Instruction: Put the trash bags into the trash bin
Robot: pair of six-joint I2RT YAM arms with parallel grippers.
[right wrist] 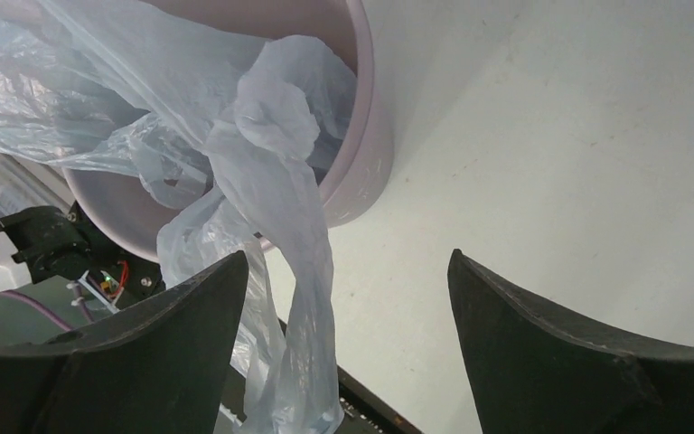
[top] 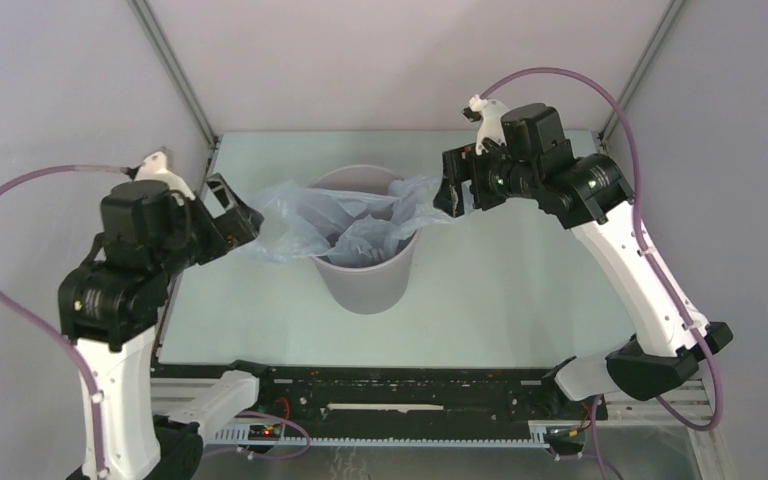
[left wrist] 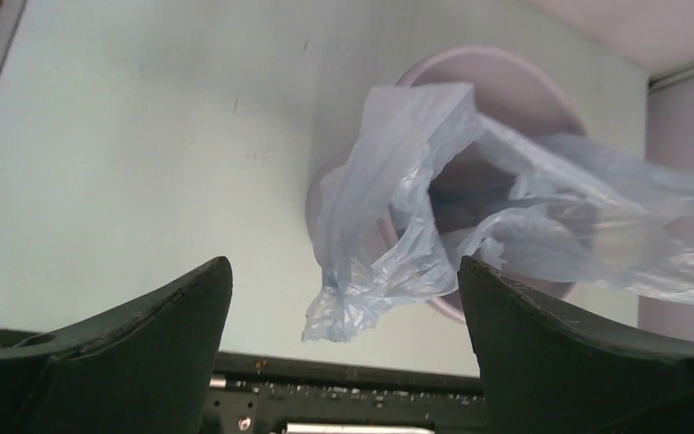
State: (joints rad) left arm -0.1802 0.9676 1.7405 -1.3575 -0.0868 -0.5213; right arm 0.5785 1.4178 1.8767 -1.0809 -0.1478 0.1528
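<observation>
Across the rim of the grey trash bin lies the pale-blue trash bag, its middle sagging inside and both ends spilling over opposite sides. At one end the left gripper stands spread wide, at the other the right gripper does too; neither grasps the film.

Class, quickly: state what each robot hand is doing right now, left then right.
Left hand: open, holding nothing.
Right hand: open, holding nothing; the trash bag drapes over the trash bin.
</observation>
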